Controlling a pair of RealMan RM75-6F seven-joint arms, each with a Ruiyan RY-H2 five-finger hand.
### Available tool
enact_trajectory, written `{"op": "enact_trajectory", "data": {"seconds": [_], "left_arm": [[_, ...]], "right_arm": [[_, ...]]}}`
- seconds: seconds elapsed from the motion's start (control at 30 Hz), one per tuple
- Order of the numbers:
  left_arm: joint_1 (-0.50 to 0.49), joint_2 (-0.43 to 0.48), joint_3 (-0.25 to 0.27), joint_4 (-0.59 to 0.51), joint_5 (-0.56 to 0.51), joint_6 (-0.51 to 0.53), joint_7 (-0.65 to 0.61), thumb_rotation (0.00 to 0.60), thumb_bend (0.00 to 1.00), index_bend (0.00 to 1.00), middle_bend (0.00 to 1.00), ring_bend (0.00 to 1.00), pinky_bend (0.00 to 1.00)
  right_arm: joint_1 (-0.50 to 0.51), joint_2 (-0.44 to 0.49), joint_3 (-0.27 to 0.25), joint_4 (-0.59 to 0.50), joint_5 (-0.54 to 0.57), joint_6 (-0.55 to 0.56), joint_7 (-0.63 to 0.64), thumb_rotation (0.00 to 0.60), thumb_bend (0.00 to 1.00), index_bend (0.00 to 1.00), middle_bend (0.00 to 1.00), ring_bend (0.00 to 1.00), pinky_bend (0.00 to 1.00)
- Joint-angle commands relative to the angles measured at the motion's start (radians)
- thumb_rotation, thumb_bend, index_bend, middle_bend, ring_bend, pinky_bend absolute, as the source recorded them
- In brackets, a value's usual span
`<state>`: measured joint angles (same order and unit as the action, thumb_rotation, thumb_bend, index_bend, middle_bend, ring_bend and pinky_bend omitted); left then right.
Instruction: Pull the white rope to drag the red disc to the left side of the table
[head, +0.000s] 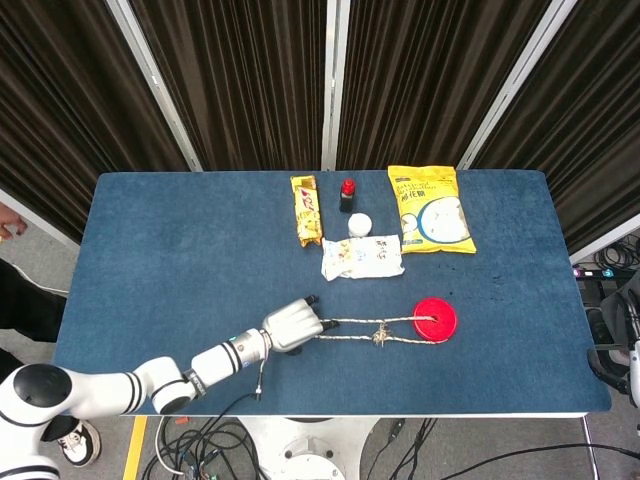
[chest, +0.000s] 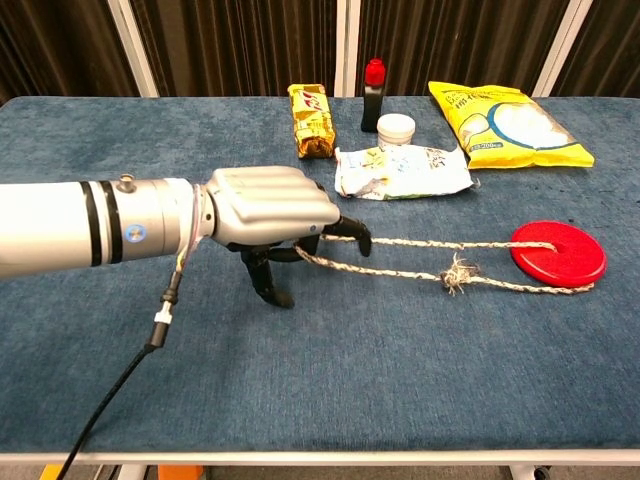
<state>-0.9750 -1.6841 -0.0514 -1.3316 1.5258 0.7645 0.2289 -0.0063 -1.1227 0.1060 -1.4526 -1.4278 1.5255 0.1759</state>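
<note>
The red disc (head: 435, 320) (chest: 557, 252) lies flat on the blue table, right of centre near the front. A white rope (head: 375, 331) (chest: 420, 262) runs from it leftward as two taut strands with a frayed knot midway. My left hand (head: 291, 324) (chest: 268, 209) grips the rope's left end, its dark fingertips curled around the loop and its thumb pointing down to the cloth. The right hand just shows at the right edge of the head view, beside the table.
Along the back middle of the table (head: 170, 250) lie a yellow snack bar (head: 307, 209), a red-capped dark bottle (head: 347, 194), a small white jar (head: 359, 224), a white packet (head: 362, 257) and a yellow bag (head: 429, 208). A black cable (chest: 120, 385) hangs from my left wrist.
</note>
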Motion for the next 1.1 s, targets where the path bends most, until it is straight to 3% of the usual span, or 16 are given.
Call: {"op": "enact_trajectory", "data": {"seconds": [0.03, 0.1, 0.2, 0.4, 0.73, 0.87, 1.1], "left_arm": [[0.026, 0.008, -0.003, -0.012, -0.014, 0.041, 0.034, 0.6, 0.28, 0.52, 0.94, 0.68, 0.5], [0.042, 0.018, -0.005, -0.027, -0.024, 0.068, 0.046, 0.6, 0.29, 0.66, 0.96, 0.72, 0.64], [0.068, 0.046, -0.008, -0.046, -0.022, 0.12, 0.06, 0.6, 0.31, 0.72, 0.99, 0.77, 0.7], [0.147, 0.161, -0.016, -0.088, -0.065, 0.218, 0.097, 0.6, 0.34, 0.73, 0.99, 0.77, 0.71], [0.352, 0.413, -0.026, -0.073, -0.338, 0.342, 0.231, 0.6, 0.34, 0.73, 1.0, 0.78, 0.71], [0.426, 0.501, -0.032, -0.075, -0.419, 0.375, 0.206, 0.6, 0.34, 0.73, 1.0, 0.78, 0.71], [0.496, 0.561, -0.025, -0.057, -0.441, 0.392, 0.143, 0.6, 0.34, 0.73, 1.0, 0.78, 0.71]], "right_arm": [[0.001, 0.0, 0.0, -0.001, 0.0, -0.002, -0.001, 0.6, 0.22, 0.0, 0.0, 0.0, 0.0], [0.002, 0.0, 0.0, -0.003, -0.001, -0.003, -0.002, 0.6, 0.22, 0.0, 0.0, 0.0, 0.0], [0.002, 0.001, 0.0, -0.005, -0.001, -0.004, -0.005, 0.6, 0.22, 0.0, 0.0, 0.0, 0.0], [0.004, 0.0, -0.001, -0.01, -0.004, -0.005, -0.012, 0.6, 0.22, 0.0, 0.0, 0.0, 0.0], [0.005, -0.002, -0.005, -0.023, -0.014, 0.001, -0.037, 0.6, 0.22, 0.0, 0.0, 0.0, 0.0], [0.008, -0.003, -0.005, -0.034, -0.02, 0.002, -0.049, 0.6, 0.22, 0.0, 0.0, 0.0, 0.0], [0.013, -0.004, -0.009, -0.058, -0.035, 0.004, -0.076, 0.6, 0.22, 0.0, 0.0, 0.0, 0.0]]}}
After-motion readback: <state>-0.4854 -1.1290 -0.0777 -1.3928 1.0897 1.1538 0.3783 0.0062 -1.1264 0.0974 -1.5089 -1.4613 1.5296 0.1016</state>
